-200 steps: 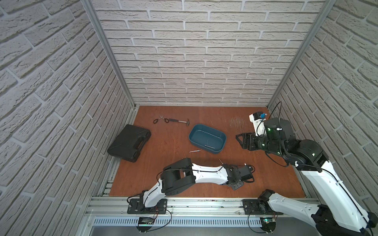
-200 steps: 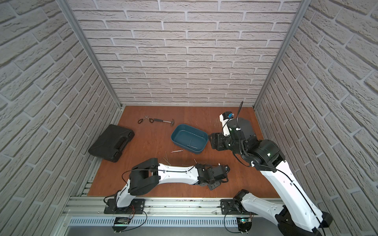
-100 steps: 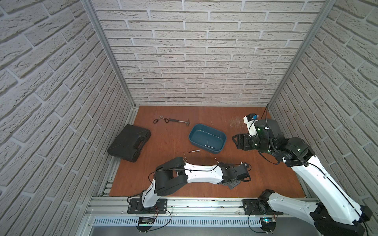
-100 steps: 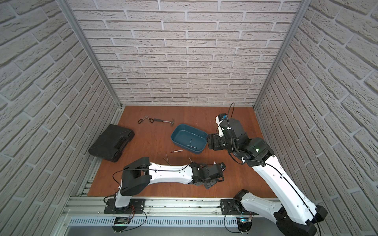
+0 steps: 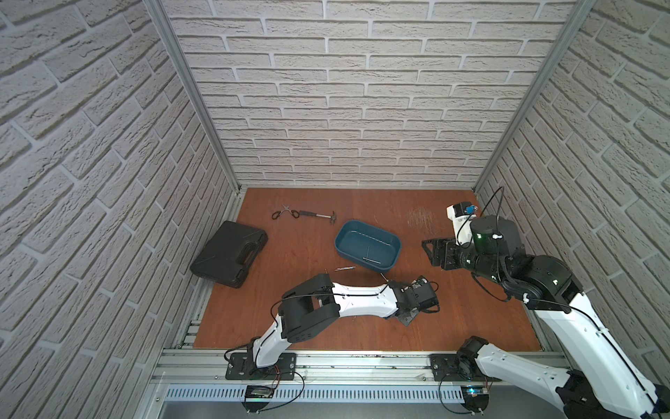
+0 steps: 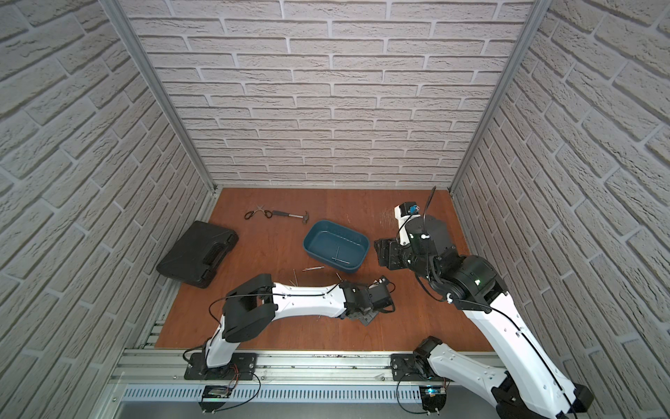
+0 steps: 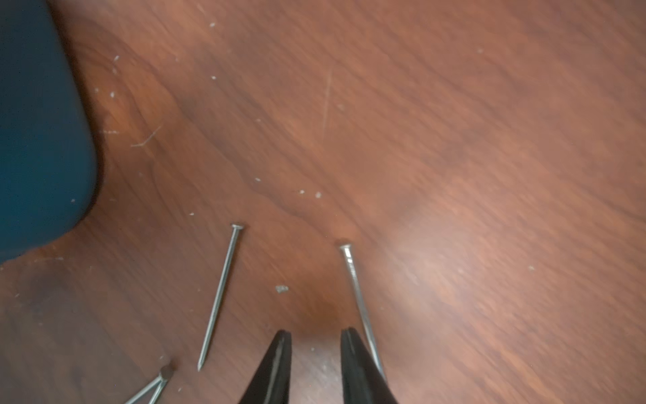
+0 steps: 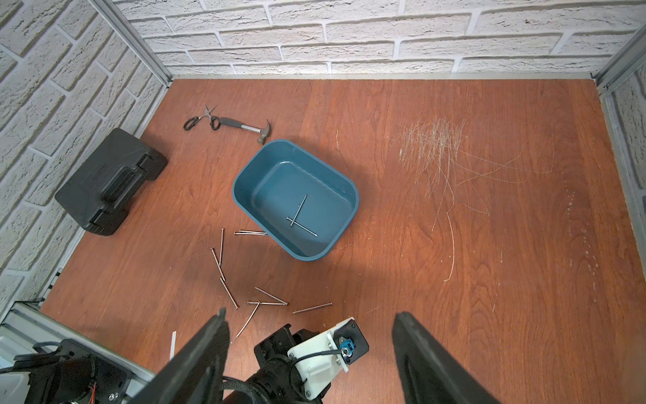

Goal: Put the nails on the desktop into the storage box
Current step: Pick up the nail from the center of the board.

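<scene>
Reddish-brown wood-grain desktop (image 7: 454, 140): left gripper (image 7: 315, 332) narrow and empty over bare wood, thin silver nail (image 7: 354, 283) just outside one finger, so closing may miss it; right gripper (image 8: 311, 313) wide, empty

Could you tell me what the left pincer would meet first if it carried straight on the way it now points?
Most likely bare desktop: the left pincer aims between two nails, one lying just beside a finger; depth is unclear.

The nails (image 8: 312, 307) look bare shiny metal; the desktop (image 8: 419, 262) scratched matt wood grain; the storage box (image 8: 286, 175) smooth plastic.
</scene>
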